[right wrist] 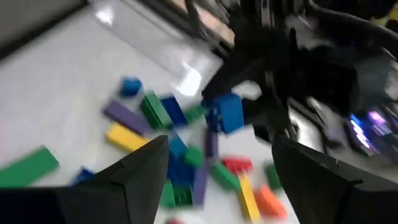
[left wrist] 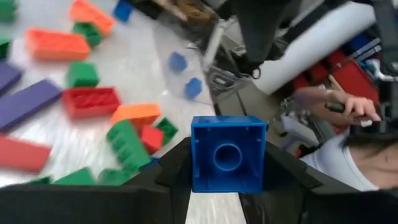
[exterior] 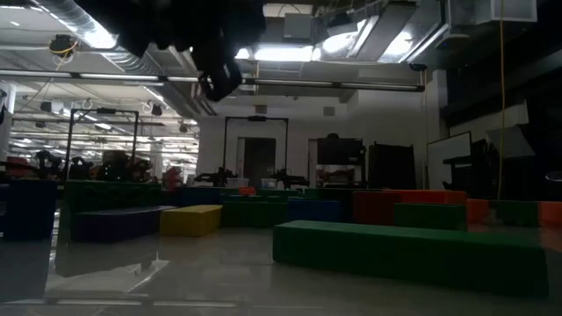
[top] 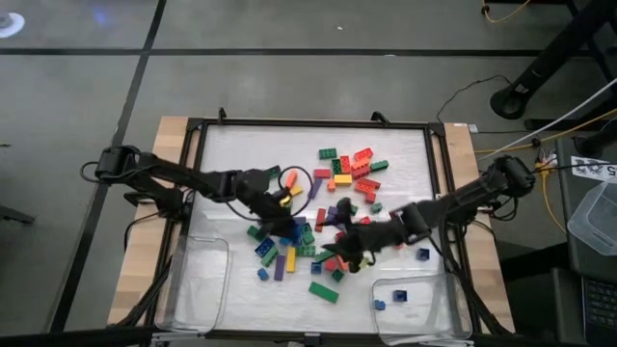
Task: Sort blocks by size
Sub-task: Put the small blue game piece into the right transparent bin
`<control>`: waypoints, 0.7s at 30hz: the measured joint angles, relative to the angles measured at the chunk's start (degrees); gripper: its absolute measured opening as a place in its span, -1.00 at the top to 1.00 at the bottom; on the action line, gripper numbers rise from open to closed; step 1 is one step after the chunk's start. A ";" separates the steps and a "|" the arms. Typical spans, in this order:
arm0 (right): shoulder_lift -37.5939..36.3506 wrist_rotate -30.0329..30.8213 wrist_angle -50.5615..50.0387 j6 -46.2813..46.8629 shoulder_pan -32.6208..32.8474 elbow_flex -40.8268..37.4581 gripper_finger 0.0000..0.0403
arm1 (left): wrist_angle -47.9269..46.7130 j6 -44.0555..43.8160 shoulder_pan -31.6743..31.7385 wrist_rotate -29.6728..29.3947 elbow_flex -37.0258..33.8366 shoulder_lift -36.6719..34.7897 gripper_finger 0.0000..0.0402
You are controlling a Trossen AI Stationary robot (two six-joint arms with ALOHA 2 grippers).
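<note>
Left gripper [left wrist: 229, 180] grips one blue block [left wrist: 228, 153]; right gripper [right wrist: 214, 171] spread.

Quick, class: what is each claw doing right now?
Left claw: closed on a small blue square block.
Right claw: open, holding nothing.

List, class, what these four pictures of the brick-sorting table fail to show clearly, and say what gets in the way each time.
- High view: the left pincer and what it carries, lost against the dark arm.
- Low view: the tabletop pile, hidden behind a long green plastic brick close to the camera.
- Right wrist view: brick studs, smeared by blur.
- Left wrist view: the small square blue plastic brick shows only its hollow underside.
</note>
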 joint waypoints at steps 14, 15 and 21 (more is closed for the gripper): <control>7.40 -14.84 15.35 -10.23 -4.71 0.00 -0.41 | 3.42 4.01 -2.42 -1.58 0.00 -0.04 0.29; 7.72 -14.77 16.39 -10.45 -5.01 0.00 -0.41 | 3.51 4.17 -2.42 -1.59 0.00 -0.04 0.29; 7.80 -16.53 16.44 -10.30 -6.87 0.00 -0.26 | 3.61 6.62 -3.49 -1.66 0.00 -0.04 0.29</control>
